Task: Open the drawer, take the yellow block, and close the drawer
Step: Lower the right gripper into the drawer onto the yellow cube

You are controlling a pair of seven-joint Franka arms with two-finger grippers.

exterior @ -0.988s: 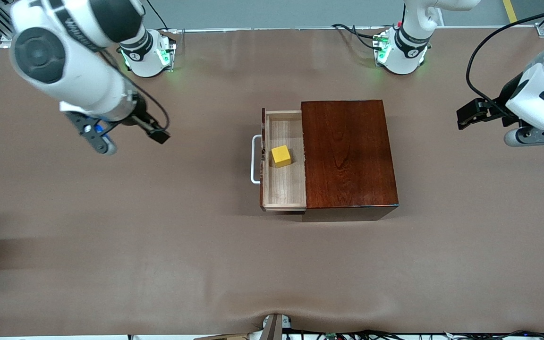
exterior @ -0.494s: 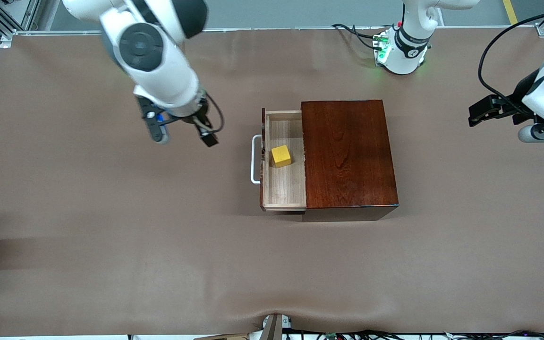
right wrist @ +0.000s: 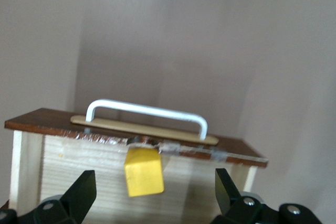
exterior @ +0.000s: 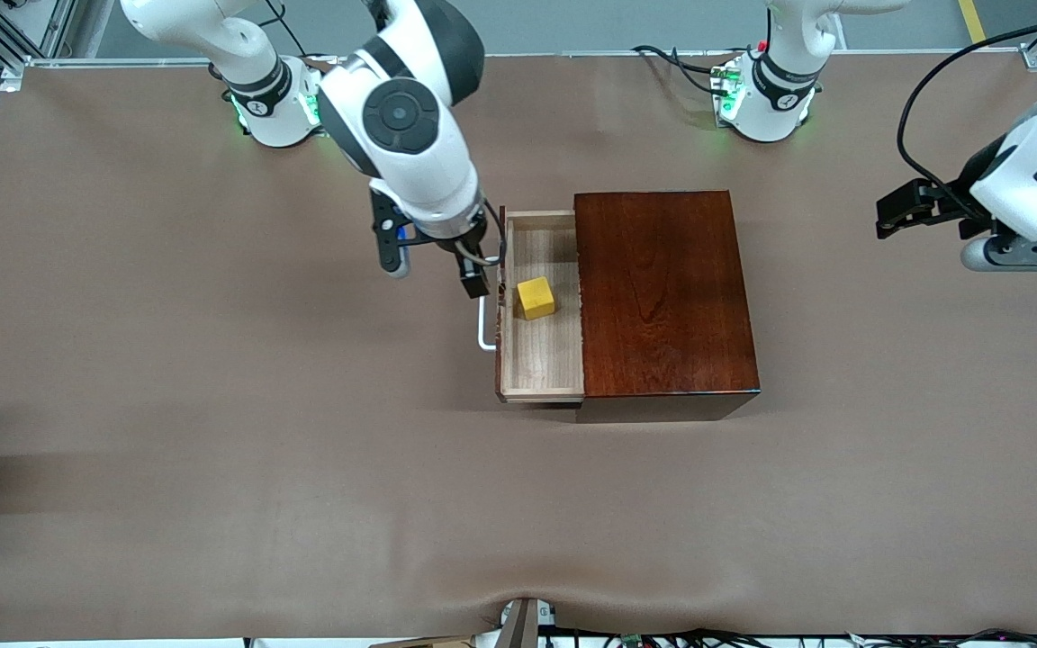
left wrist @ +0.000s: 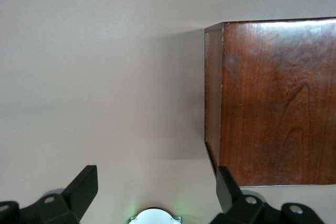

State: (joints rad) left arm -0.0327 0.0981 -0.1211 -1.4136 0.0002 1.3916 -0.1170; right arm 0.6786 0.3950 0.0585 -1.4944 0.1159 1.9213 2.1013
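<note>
Handle (exterior: 486,326) partly hidden under right gripper (exterior: 436,268) in front view; drawer's inner end concealed inside dark wooden box (exterior: 662,292). Drawer (exterior: 544,355) pulled out toward right arm's end of table. Yellow block (exterior: 536,297) resting on drawer floor, close to front panel, apart from both grippers. Right gripper positioned over handle and drawer front, fingers (right wrist: 79,192) spread, nothing held; block visible between them in right wrist view. Left gripper (exterior: 928,216) waiting over bare table (exterior: 212,450) at left arm's end, fingers (left wrist: 81,187) spread, empty.

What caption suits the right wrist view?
Open right gripper above the yellow block in the open drawer.
</note>
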